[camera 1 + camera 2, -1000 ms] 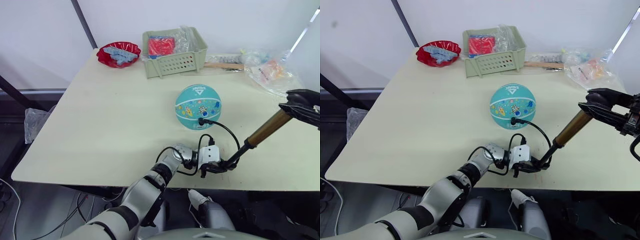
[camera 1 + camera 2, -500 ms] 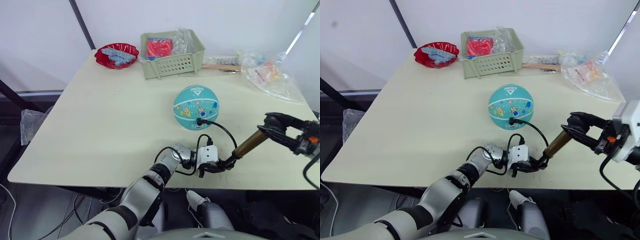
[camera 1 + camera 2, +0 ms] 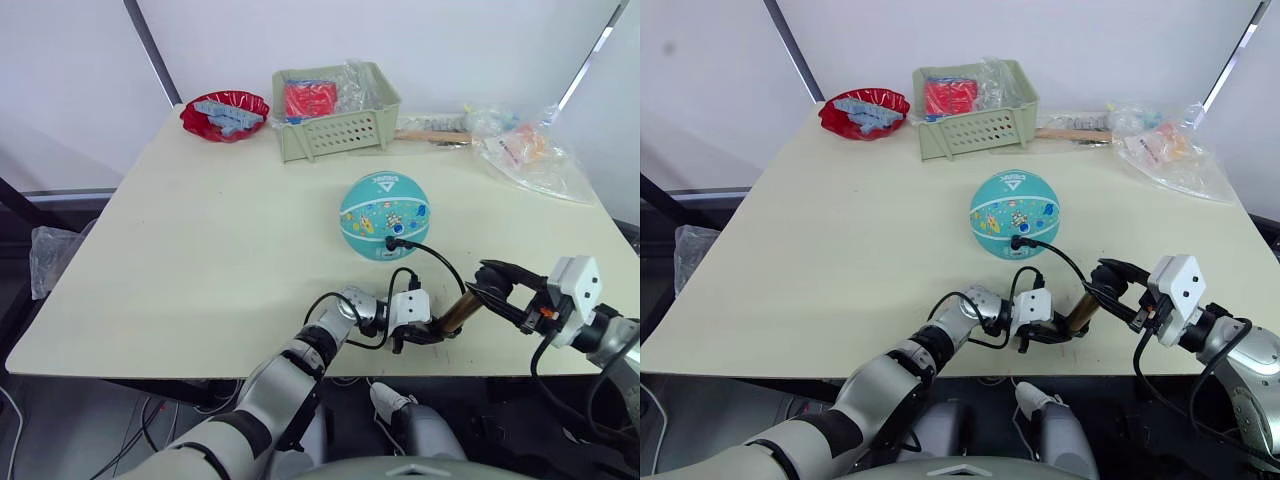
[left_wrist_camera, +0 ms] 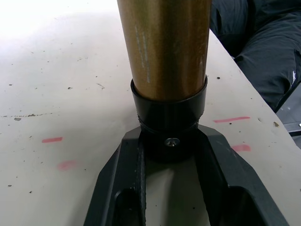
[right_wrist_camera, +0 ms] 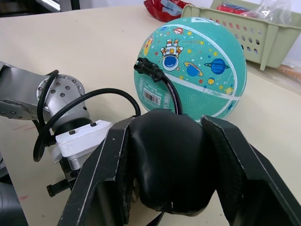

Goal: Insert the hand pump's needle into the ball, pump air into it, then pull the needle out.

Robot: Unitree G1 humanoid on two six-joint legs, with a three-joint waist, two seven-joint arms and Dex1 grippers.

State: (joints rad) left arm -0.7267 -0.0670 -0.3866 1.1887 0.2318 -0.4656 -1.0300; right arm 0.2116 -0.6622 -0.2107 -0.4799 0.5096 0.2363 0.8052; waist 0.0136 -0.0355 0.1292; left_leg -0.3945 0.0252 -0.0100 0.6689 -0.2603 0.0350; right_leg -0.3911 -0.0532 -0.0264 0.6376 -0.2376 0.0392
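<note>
Ball (image 3: 384, 215), teal with cartoon prints, sits mid-table, well clear of every edge of the table (image 3: 200, 250). The needle (image 3: 392, 241) is plugged into its near side, the hose looping to the hand pump (image 3: 455, 312) lying close to the front edge. The left gripper (image 3: 425, 335) has its jaws clamped on the pump's black base; the right gripper (image 3: 485, 283) has its jaws closed round the handle. A green basket (image 3: 335, 125) stands at the far edge.
</note>
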